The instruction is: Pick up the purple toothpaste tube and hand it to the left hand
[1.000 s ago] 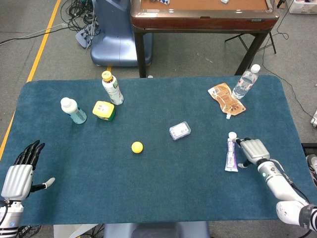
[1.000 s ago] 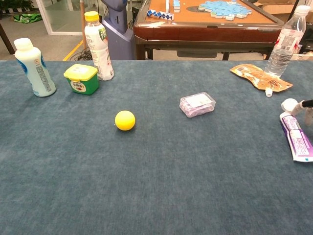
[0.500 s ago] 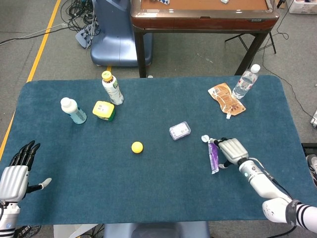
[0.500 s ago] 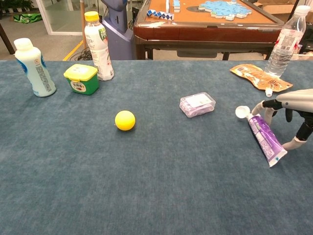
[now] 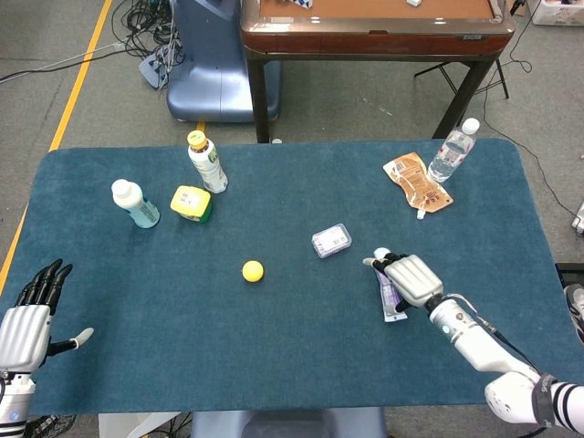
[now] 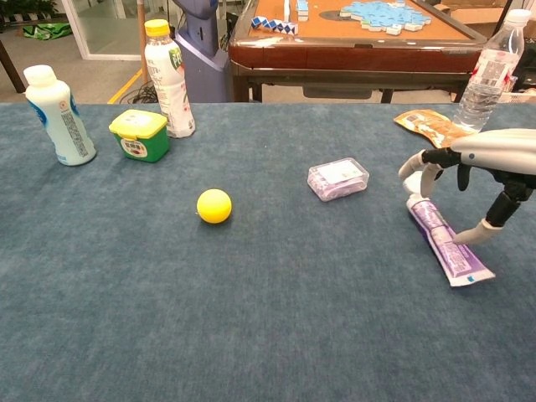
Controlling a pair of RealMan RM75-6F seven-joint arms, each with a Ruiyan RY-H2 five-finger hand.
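Observation:
The purple toothpaste tube (image 5: 390, 297) (image 6: 441, 243) lies flat on the blue cloth at the right, white cap pointing away from me. My right hand (image 5: 412, 278) (image 6: 473, 159) arches over it. Its fingers (image 6: 416, 165) curve down over the cap end and its thumb (image 6: 477, 234) reaches down beside the tube's tail, perhaps touching it. The fingers are spread and not closed round the tube. My left hand (image 5: 32, 315) hovers above the table's front left corner with its fingers stretched out and nothing in it; only the head view shows it.
A small clear box (image 5: 330, 240) (image 6: 338, 178) lies just left of the tube. A yellow ball (image 5: 252, 270) sits mid-table. At the far right are an orange pouch (image 5: 417, 183) and a water bottle (image 5: 451, 151); two bottles and a green-yellow tub (image 5: 192, 203) stand far left.
The tube has slid left across the cloth with my right hand, first tilted with its cap raised, now lying flat. The hand has moved further over it. My left hand has barely moved.

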